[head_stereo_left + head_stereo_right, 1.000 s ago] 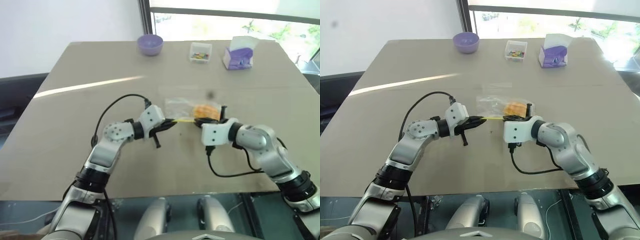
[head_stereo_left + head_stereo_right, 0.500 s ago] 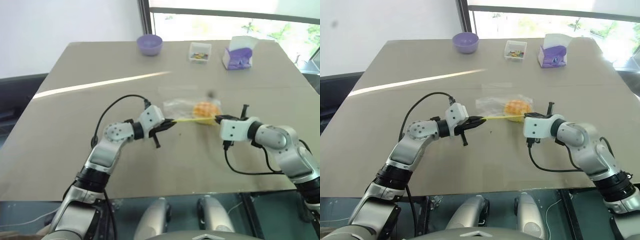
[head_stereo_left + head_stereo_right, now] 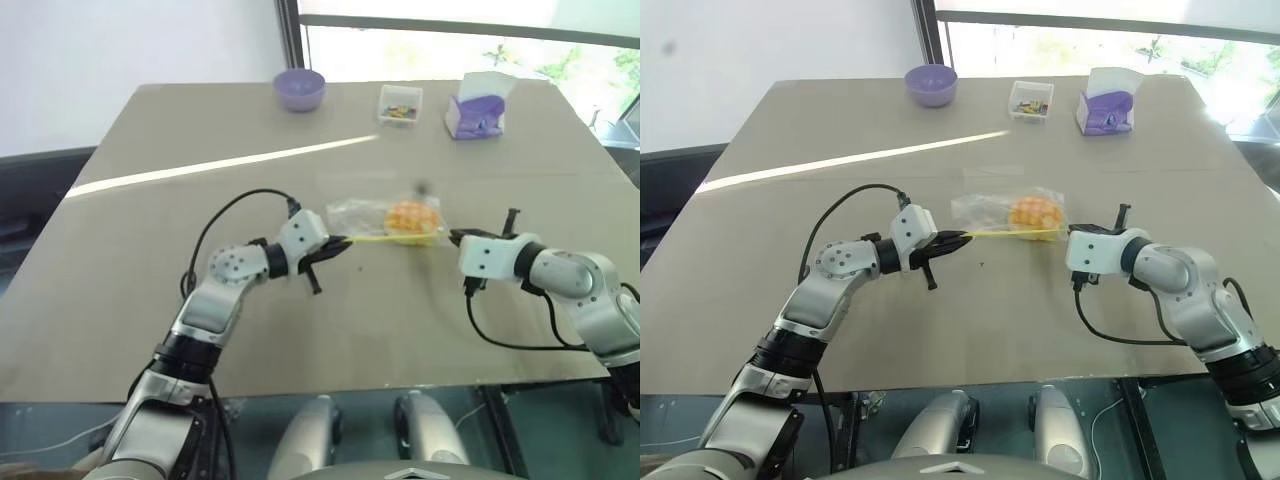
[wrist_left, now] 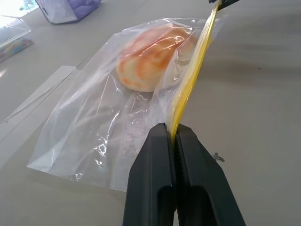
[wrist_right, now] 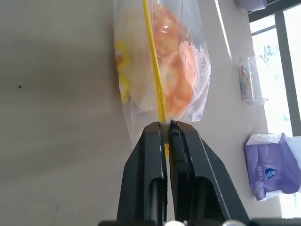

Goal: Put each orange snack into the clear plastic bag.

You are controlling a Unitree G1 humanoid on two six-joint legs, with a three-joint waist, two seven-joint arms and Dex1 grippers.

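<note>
Between the two grippers, the clear plastic bag hangs stretched. Left gripper and right gripper each pinch its yellow strip, apparently drawing the seal taut over the orange snack inside.

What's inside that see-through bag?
Inside the clear plastic bag sits one orange snack, a round golden-orange bun, seen through the crinkly film. Its underside cannot be seen. The rest of the bag looks empty.

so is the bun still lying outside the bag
No, the bun sits inside the clear bag, seen through the plastic behind the yellow seal strip.
</note>
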